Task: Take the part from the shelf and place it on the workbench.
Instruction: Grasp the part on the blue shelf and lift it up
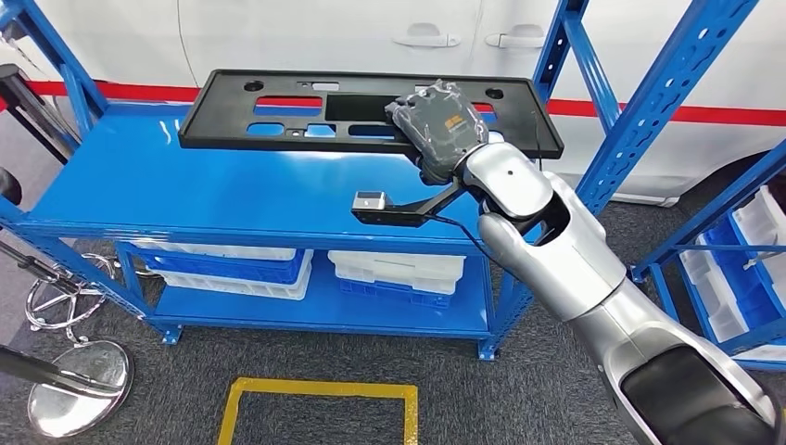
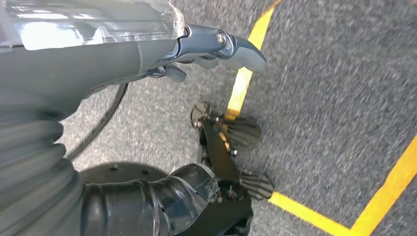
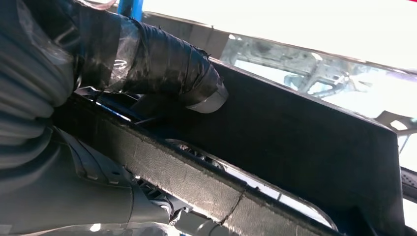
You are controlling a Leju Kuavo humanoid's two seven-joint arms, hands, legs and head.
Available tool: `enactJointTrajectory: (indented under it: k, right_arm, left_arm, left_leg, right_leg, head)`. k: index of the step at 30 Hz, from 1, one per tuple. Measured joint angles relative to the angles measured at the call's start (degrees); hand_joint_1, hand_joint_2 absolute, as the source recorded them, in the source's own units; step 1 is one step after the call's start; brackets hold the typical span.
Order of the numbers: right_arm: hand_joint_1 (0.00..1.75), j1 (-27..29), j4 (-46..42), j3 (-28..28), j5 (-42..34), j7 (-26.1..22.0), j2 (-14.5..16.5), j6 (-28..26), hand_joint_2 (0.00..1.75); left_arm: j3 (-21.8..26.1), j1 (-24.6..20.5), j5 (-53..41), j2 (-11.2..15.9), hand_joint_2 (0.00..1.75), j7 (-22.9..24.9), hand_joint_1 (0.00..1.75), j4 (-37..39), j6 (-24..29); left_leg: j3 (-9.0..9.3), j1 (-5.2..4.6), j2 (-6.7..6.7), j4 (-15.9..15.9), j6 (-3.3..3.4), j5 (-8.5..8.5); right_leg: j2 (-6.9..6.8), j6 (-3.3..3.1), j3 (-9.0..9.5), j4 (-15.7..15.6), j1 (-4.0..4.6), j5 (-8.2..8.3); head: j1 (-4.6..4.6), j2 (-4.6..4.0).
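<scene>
The part [image 1: 278, 120] is a long flat black plastic panel with cut-outs, held in the air above the blue shelf's top deck [image 1: 185, 185]. My right hand [image 1: 437, 120] is on its right-middle section. In the right wrist view the black taped thumb [image 3: 167, 69] presses on the part's flat face [image 3: 305, 142] and the fingers lie on the other side of its edge, so the hand grips it. My left hand [image 2: 98, 64] hangs over grey carpet, holding nothing, fingers and thumb apart.
White and blue bins [image 1: 389, 273] fill the lower shelf. A second blue rack [image 1: 649, 102] with bins [image 1: 741, 269] stands at the right, close to my right arm. A white vehicle [image 1: 371, 28] is behind. A chrome stool base [image 1: 74, 385] and yellow floor marking [image 1: 320, 408] lie in front.
</scene>
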Motion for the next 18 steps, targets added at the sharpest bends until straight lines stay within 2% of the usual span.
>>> enactJointTrajectory:
  k: [1, 2, 3, 4, 6, 7, 8, 9, 10, 11, 13, 14, 16, 17, 18]
  right_arm:
    - [1.75, 0.02, 0.02, 0.01, -0.03, 0.00, 0.03, -0.01, 1.75]
    - [1.75, 0.01, 0.04, 0.00, -0.05, 0.01, 0.05, -0.03, 1.75]
    - [1.75, -0.02, 0.07, -0.01, -0.06, 0.01, 0.05, -0.04, 1.75]
    - [1.75, -0.05, 0.09, -0.01, -0.07, 0.02, 0.05, -0.06, 1.75]
    - [1.75, -0.04, 0.09, -0.02, -0.08, 0.03, 0.05, -0.08, 1.75]
    - [1.75, 0.01, 0.09, -0.02, -0.08, 0.04, 0.05, -0.08, 1.75]
    - [1.75, 0.05, 0.09, -0.02, -0.08, 0.04, 0.05, -0.08, 1.75]
    - [1.75, 0.06, 0.09, -0.02, -0.08, 0.05, 0.05, -0.09, 1.75]
    - [1.75, 0.06, 0.09, -0.03, -0.08, 0.05, 0.06, -0.10, 1.75]
    - [1.75, 0.05, 0.05, -0.06, -0.08, 0.07, 0.07, -0.11, 1.75]
    - [1.75, 0.02, -0.08, -0.19, -0.08, 0.08, 0.18, -0.13, 1.75]
    - [1.75, -0.01, -0.15, -0.26, -0.08, 0.09, 0.24, -0.14, 1.75]
    - [1.75, 0.00, -0.23, -0.36, -0.08, 0.13, 0.30, -0.17, 1.75]
    - [1.75, 0.05, -0.23, -0.36, -0.08, 0.16, 0.32, -0.20, 1.75]
    - [1.75, 0.12, -0.23, -0.37, -0.08, 0.22, 0.37, -0.24, 1.75]
  left_arm:
    - [0.00, -0.02, -0.08, -0.04, 1.75, -0.04, 0.00, 0.00, -0.05]
    - [0.00, -0.06, -0.14, -0.08, 1.75, -0.07, 0.00, 0.00, -0.08]
    - [-0.01, -0.10, -0.18, -0.12, 1.75, -0.09, 0.00, -0.01, -0.09]
    - [-0.01, -0.13, -0.20, -0.15, 1.75, -0.10, 0.00, -0.02, -0.10]
    - [-0.01, -0.13, -0.26, -0.14, 1.75, -0.15, 0.00, -0.04, -0.09]
    - [-0.01, -0.12, -0.31, -0.13, 1.75, -0.16, 0.00, -0.05, -0.09]
    - [-0.02, -0.12, -0.37, -0.13, 1.75, -0.17, 0.00, -0.05, -0.09]
    - [-0.02, -0.13, -0.43, -0.13, 1.75, -0.16, 0.00, -0.05, -0.07]
    - [-0.03, -0.13, -0.54, -0.13, 1.75, -0.14, 0.00, -0.05, -0.02]
    - [-0.03, -0.13, -0.63, -0.14, 1.75, -0.10, 0.00, -0.05, 0.04]
    - [-0.05, -0.13, -0.76, -0.18, 1.75, -0.03, 0.00, -0.05, 0.19]
    - [-0.07, -0.14, -0.76, -0.19, 1.75, 0.00, 0.00, -0.05, 0.26]
    - [-0.07, -0.08, -0.76, -0.20, 1.75, 0.07, 0.00, -0.05, 0.45]
    - [-0.07, -0.05, -0.76, -0.19, 1.75, 0.10, 0.00, -0.05, 0.58]
    - [-0.08, -0.02, -0.76, -0.17, 1.75, 0.12, 0.00, -0.05, 0.70]
  left_leg:
    - [-0.20, 0.10, 0.08, -0.31, 0.14, 0.56]
    - [-0.49, 0.23, 0.22, -0.69, 0.36, 1.18]
    - [-0.94, 0.39, 0.38, -1.06, 0.71, 1.95]
    - [-1.42, 0.53, 0.55, -1.33, 1.02, 2.67]
    - [-2.78, 0.48, 0.69, -1.32, 1.41, 3.73]
    - [-3.49, 0.46, 0.73, -1.18, 1.40, 4.18]
    - [-4.21, 0.45, 0.75, -0.97, 1.34, 4.60]
    - [-4.93, 0.46, 0.77, -0.72, 1.26, 4.96]
    - [-5.63, 0.46, 0.77, -0.40, 1.12, 5.29]
    - [-6.18, 0.47, 0.76, -0.08, 0.94, 5.54]
    - [-7.01, 0.35, 0.71, 0.35, 0.39, 6.10]
    - [-7.25, 0.34, 0.69, 0.34, 0.06, 6.50]
    - [-7.59, 0.33, 0.67, 0.03, -0.69, 7.47]
    - [-7.87, 0.38, 0.62, 0.15, -1.00, 7.33]
    - [-8.36, 0.41, 0.57, 0.92, -1.25, 6.25]
  right_leg:
    - [0.04, 0.31, -0.15, -0.10, -0.03, 0.25]
    - [0.12, 0.64, -0.42, 0.10, -0.06, -0.15]
    - [0.19, 0.95, -0.92, 1.15, -0.09, -1.64]
    - [0.24, 1.24, -1.66, 3.36, -0.17, -4.10]
    - [0.23, 1.77, -3.24, 10.03, -0.47, -9.44]
    - [0.22, 2.01, -3.70, 13.28, -0.63, -10.72]
    - [0.20, 2.20, -3.55, 15.19, -0.77, -10.66]
    - [0.17, 2.33, -2.67, 15.53, -0.90, -9.68]
    - [0.15, 2.34, -0.66, 13.76, -1.02, -8.09]
    - [0.14, 2.21, 2.06, 10.30, -1.08, -6.94]
    - [0.16, 1.72, 7.29, 2.58, -0.86, -6.91]
    - [0.16, 1.43, 8.56, 0.26, -0.65, -7.43]
    - [0.07, 0.77, 8.73, -1.33, -0.43, -7.38]
    - [-0.08, 0.36, 8.40, -1.60, -0.50, -6.81]
    - [-0.22, -0.16, 7.98, -1.86, -0.64, -6.20]
  head:
    - [0.00, 0.00]
    - [0.04, 0.00]
    - [0.08, 0.00]
    - [0.12, 0.00]
    - [0.15, 0.00]
    - [0.16, 0.00]
    - [0.15, 0.00]
    - [0.16, 0.00]
    - [0.16, 0.00]
    - [0.15, 0.00]
    - [0.15, 0.00]
    - [0.15, 0.00]
    - [0.14, 0.00]
    - [0.13, 0.00]
    - [0.12, 0.00]
